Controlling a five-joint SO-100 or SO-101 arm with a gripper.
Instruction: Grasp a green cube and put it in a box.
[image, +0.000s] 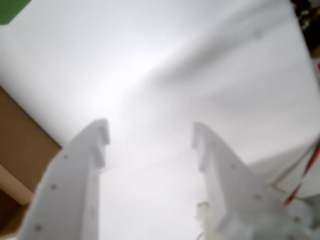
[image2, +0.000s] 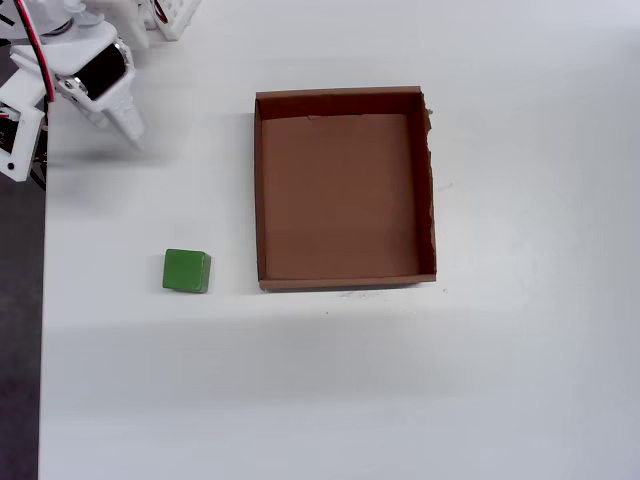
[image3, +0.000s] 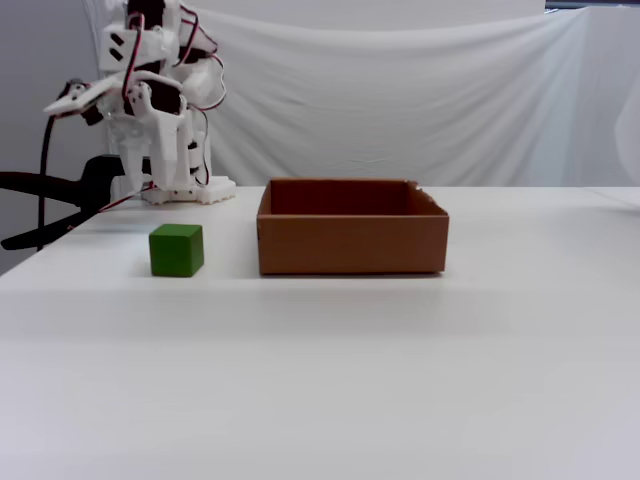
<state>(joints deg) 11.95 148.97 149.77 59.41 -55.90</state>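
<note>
One green cube (image2: 187, 271) sits on the white table (image2: 330, 390), resting flat on its own and touched by nothing. In the overhead view you find it just left of the box (image2: 262, 200), near that box's lower left corner, with a strip of bare table between them. In the fixed view the cube (image3: 177, 249) stands to the left of the box (image3: 350, 250) and apart from it.

The box is a shallow brown cardboard tray with low walls; its floor is bare. Its right wall looks ragged along the top edge in the overhead view.

Your gripper (image2: 128, 128) hangs well away from the cube, toward the upper left corner of the overhead view, close to the table's left edge. In the fixed view the gripper (image3: 160, 175) points downward above the table, on the far side of the cube, in front of the arm's white base (image3: 185, 190).

The wrist view is blurred. There you see the gripper (image: 150, 132) with its two white fingers (image: 75, 170) spread wide apart, nothing between them. A sliver of the cube (image: 11, 9) shows at the top left corner, and the box (image: 20, 150) at the left edge.
</note>
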